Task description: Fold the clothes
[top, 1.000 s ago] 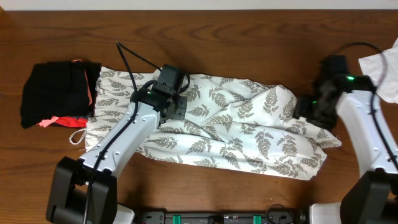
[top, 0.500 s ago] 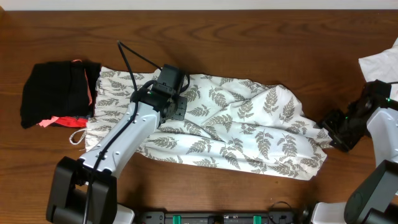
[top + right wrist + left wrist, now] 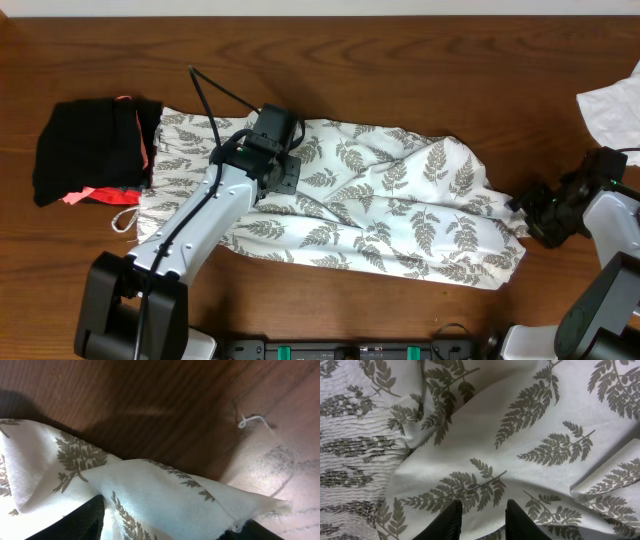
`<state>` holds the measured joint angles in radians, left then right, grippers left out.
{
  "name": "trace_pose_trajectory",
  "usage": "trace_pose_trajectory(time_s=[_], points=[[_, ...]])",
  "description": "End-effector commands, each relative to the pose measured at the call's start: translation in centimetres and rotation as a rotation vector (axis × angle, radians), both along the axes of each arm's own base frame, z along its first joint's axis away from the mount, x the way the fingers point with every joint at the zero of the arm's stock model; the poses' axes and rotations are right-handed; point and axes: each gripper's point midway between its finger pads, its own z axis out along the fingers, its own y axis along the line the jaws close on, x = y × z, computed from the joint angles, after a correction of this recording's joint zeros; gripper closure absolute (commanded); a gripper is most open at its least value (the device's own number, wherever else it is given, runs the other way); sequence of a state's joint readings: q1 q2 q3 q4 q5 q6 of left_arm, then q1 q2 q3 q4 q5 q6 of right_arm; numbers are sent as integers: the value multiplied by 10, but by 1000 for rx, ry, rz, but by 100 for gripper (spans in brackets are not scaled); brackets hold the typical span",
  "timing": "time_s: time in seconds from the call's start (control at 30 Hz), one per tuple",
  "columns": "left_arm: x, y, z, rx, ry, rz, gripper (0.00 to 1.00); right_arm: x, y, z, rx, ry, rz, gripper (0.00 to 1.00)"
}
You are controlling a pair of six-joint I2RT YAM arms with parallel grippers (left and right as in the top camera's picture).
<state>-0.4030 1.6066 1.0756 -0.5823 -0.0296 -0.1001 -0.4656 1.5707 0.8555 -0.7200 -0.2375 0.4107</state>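
**While your left tool (image 3: 484, 521) hovers above the dress (image 3: 400, 205), your right tool (image 3: 165, 526) gapes at its corner**

You have the fern-print dress lying rumpled across the middle of the tabletop (image 3: 420, 60). Left jaws stand narrowly apart above the cloth. Right jaws are spread wide, the dress's right corner between them.

Overhead, bright and even: soft light from above, a mild sheen on the table (image 3: 400, 60), thin shadows in the folds of the dress (image 3: 400, 200). The black bundle (image 3: 90, 145) swallows all detail. Left wrist view: crisp leaf print, one dark shadowed crease up top, the left claw (image 3: 482, 520) dark and soft-edged. Right wrist view, dimmer: heavy shadow upper left, pale glare on the wood at right, the right claw (image 3: 162, 527) blurred.
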Motion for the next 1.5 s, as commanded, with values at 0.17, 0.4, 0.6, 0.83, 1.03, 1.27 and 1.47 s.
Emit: trace_pose_trajectory(time_s=[0.17, 0.4, 0.6, 0.83, 1.03, 1.27, 1.47], points=[[-1, 0, -2, 12, 7, -13, 70, 1, 1, 0, 12, -12, -17, 99], [-3, 1, -2, 15, 13, -13, 70, 38, -1, 14, 8, -198, 64, 99], [-3, 1, -2, 15, 14, -14, 70, 127, -16, 98, -69, -626, 203, 99], [-3, 1, -2, 15, 13, -13, 70, 197, -53, 250, -476, -990, 374, 99], [-3, 1, -2, 15, 14, -13, 70, 202, -59, 221, -526, -877, 453, 99], [-7, 3, -4, 24, 33, -13, 70, 187, -85, 95, -426, -510, 382, 52], [-13, 6, -6, 35, 59, -13, 70, 174, -100, 82, -423, -437, 325, 41]])
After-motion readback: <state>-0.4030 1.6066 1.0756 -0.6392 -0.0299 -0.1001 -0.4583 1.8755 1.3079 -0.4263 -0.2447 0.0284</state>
